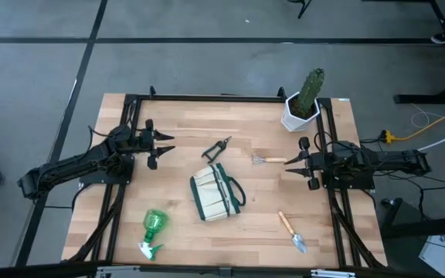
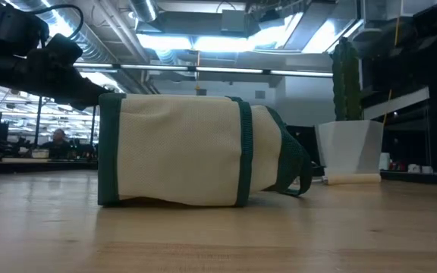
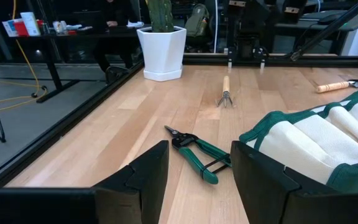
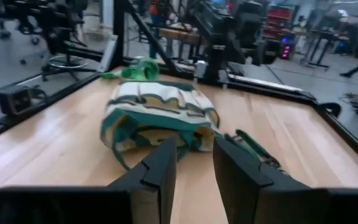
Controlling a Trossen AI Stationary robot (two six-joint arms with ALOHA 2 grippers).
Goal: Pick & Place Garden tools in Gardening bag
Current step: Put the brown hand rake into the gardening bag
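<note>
High view: left pincer (image 1: 163,148) hovers over the table (image 1: 176,123) at its left side, fingers spread, nothing between them. Gardening bag (image 1: 216,193) lies on its side just beyond that pincer toward the table's middle, and sits between the two pincers, a bit nearer the front edge. Pruning shears (image 1: 217,148) lie straight ahead of the left pincer, near it, beside the bag's mouth end. Right pincer (image 1: 300,162) hovers at the table's right side, fingers parted and empty; rake (image 1: 270,160) lies just in front of its tips, handle end nearest them. Trowel (image 1: 292,232) lies well apart from the right pincer, toward the front edge. Spray bottle (image 1: 152,232) lies on its side, well apart from the left pincer, front left. Cactus in white pot (image 1: 303,104) stands behind the right pincer at the back corner.

Low view: bag fills the middle, lying flat on the table; a dark arm shows upper left, probably the left one, hard to say.

Left wrist view: fingers (image 3: 148,180) spread; shears just ahead, bag beside them, rake farther off.

Right wrist view: fingers (image 4: 163,171) apart with a narrow gap, nothing in it; bag ahead, spray bottle beyond it.
</note>
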